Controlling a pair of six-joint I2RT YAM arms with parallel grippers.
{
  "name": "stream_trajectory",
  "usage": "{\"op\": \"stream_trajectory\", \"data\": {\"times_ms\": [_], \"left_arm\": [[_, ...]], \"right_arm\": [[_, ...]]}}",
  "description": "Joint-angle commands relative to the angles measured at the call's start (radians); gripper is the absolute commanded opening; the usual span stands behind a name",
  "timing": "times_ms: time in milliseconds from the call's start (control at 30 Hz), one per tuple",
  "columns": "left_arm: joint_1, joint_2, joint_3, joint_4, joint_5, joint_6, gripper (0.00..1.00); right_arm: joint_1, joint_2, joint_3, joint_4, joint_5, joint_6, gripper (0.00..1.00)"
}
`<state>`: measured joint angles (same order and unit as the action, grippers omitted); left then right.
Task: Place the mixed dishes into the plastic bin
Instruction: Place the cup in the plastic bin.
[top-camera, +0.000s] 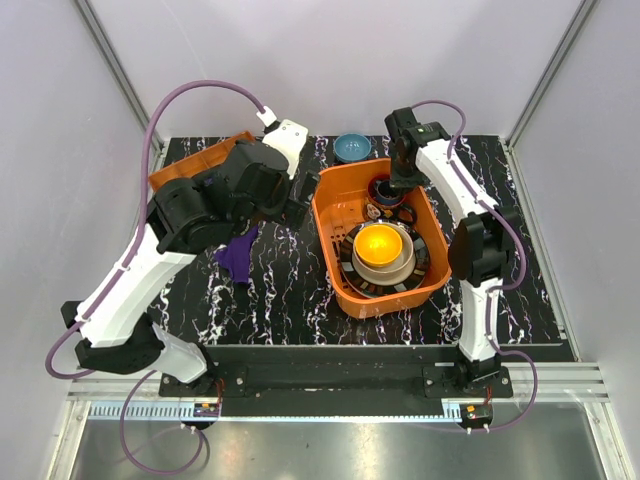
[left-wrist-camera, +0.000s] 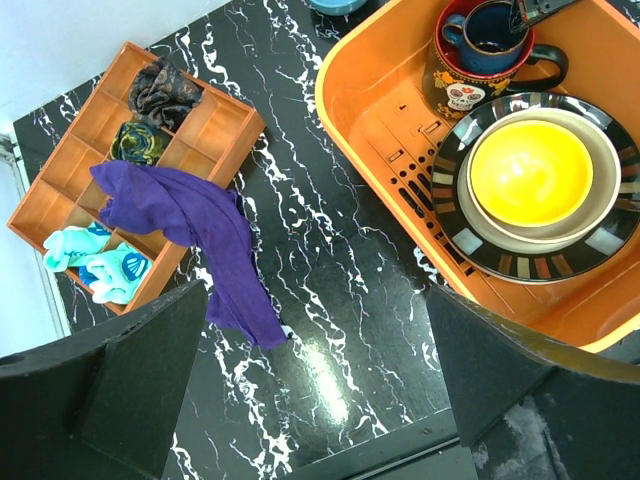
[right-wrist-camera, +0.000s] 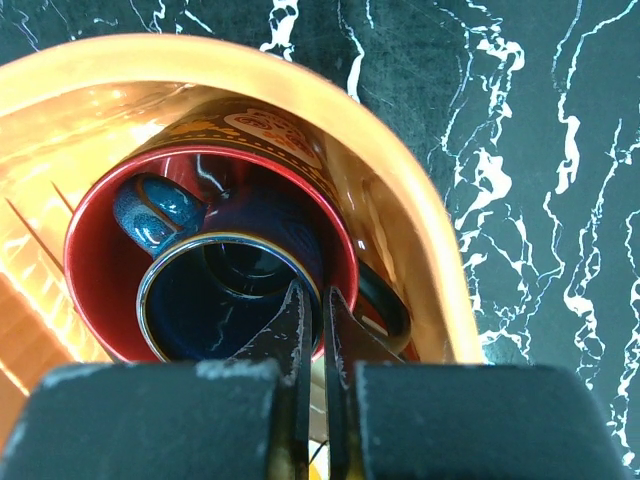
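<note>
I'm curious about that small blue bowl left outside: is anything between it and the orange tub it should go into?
Nothing visible does. The small blue bowl sits just behind the plastic bin, by its far wall; only that wall lies between. The right fingers, inside the bin nearby, are shut on a blue cup.

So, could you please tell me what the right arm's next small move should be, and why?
Probably open the right gripper to let go. Its fingers are pinched shut on the rim of the dark blue cup, which appears to be nested inside the red mug in the plastic bin. A small blue bowl waits on the table beyond the bin.
</note>
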<state>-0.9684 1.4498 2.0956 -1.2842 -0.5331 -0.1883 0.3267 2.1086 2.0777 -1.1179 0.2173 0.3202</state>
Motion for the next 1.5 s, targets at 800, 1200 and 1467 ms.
{"op": "stream_trajectory", "data": {"times_ms": [800,1200,1467], "left_arm": [[0.017,-0.051,-0.029,0.042,-0.007,0.016,0.99],[0.026,-0.049,-0.031,0.046,-0.005,0.030,0.99],[0.033,-0.058,-0.049,0.057,-0.004,0.032,0.99]], "right_arm": [[0.029,0.094,0.104,-0.071,0.022,-0.040,0.00],[0.028,0.119,0.110,-0.076,0.014,-0.036,0.07],[0.029,0.119,0.124,-0.080,0.016,-0.036,0.27]]}}
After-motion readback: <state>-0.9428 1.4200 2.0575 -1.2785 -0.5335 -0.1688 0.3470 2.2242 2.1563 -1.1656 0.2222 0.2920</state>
